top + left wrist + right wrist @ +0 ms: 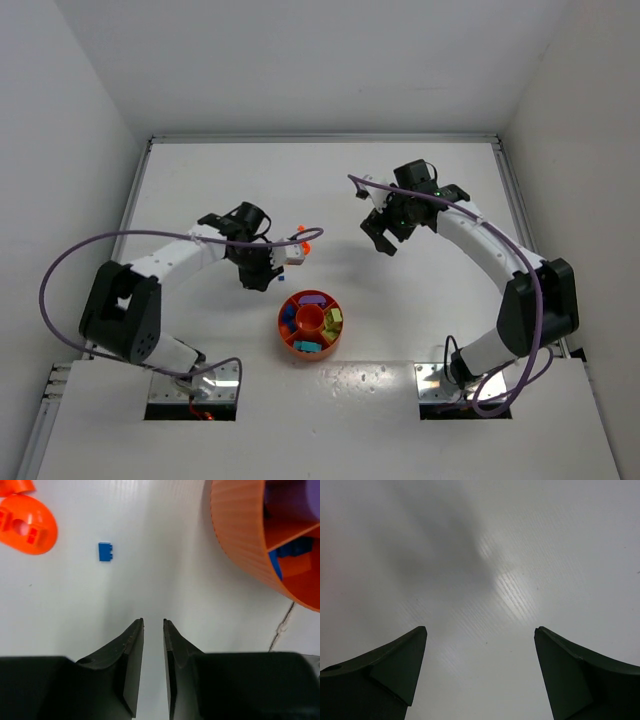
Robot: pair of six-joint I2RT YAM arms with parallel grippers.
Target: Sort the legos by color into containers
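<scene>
The round orange-red tray (281,330) sits between the arms, and its containers hold purple, blue, teal and yellow-green legos. The left wrist view shows its ribbed wall (240,535) at upper right, with blue legos (295,547) inside. One loose blue lego (104,551) lies on the table ahead and left of my left gripper (153,622). The jaws there are only a narrow slit apart, with nothing between them. My left gripper (258,280) hovers just up-left of the tray. My right gripper (383,238) (480,630) stands wide open and empty over bare table, far right of the tray.
Two orange-red rounded plastic pieces (25,524) lie beyond the blue lego, the same pieces (305,238) showing just above the tray from overhead. White walls enclose the table on the left, right and far sides.
</scene>
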